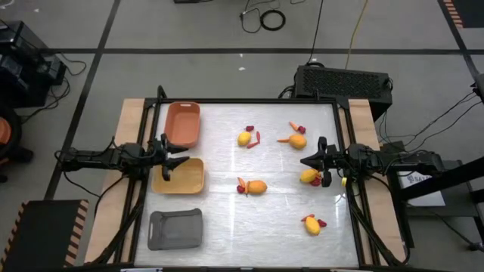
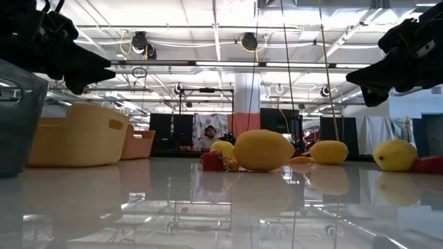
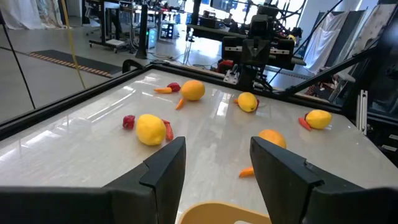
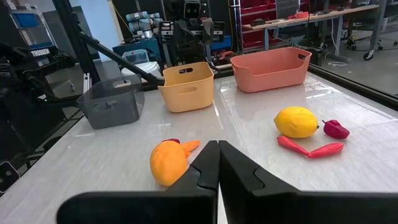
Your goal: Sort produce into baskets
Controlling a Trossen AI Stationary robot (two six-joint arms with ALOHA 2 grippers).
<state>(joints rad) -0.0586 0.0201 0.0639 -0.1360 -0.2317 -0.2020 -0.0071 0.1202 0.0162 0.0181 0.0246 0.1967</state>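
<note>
Above the yellow basket [image 1: 180, 176] the left pincer [image 1: 168, 161] hangs with fingers parted and nothing between them, poised at a drop spot. Opposite, the right pincer [image 1: 312, 160] is pressed shut and bare beside a yellow fruit [image 1: 308, 176]. Produce lies scattered on the bench [image 1: 227, 219]; all 3 baskets look unfilled.

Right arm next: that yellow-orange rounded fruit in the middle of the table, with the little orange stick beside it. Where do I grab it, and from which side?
Probably from straight above, across the narrow middle of the yellow-orange rounded fruit. It lies on its side with its long axis across the table, so closing across the short width should seat best. The thin orange stick and a small red piece sit against its left end; keep the right pincer off that end.
</note>
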